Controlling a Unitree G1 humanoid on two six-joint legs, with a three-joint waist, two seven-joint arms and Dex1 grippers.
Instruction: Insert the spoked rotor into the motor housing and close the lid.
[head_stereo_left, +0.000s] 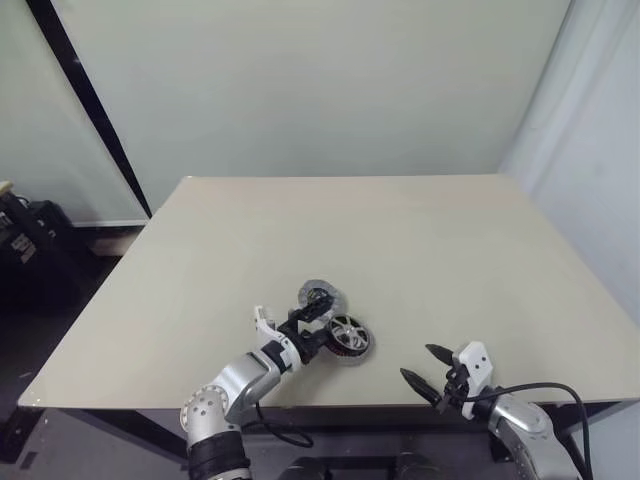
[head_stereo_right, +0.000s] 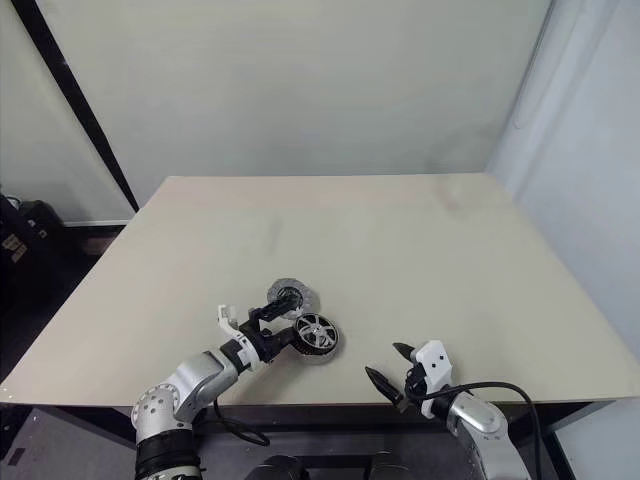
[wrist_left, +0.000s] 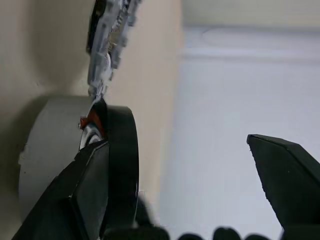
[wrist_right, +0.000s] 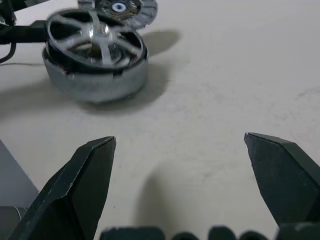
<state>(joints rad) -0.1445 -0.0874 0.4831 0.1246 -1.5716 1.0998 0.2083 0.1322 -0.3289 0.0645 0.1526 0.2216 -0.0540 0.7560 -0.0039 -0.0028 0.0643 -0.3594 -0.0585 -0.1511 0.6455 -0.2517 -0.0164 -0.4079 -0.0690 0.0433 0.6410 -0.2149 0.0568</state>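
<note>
Already the spoked rotor (wrist_right: 95, 36) sits in the top of the motor housing (wrist_right: 97, 80), slightly tilted, its dark rim proud of the grey wall, so it looks dropped in but perhaps not fully seated. Just left of centre in the lower part of the left eye view, the left gripper (head_stereo_left: 312, 332) spreads its fingers wide beside that stack, one finger lying against the rotor's rim and gripping nothing; I judge it is placed there to press or steady the rotor. The lid (head_stereo_left: 319, 296) is held up off the table (head_stereo_left: 420, 250) just beside the housing's rim, near enough to reach. At lower right the right gripper (head_stereo_left: 428, 366) hovers wide and empty, well apart, probably waiting.
</note>
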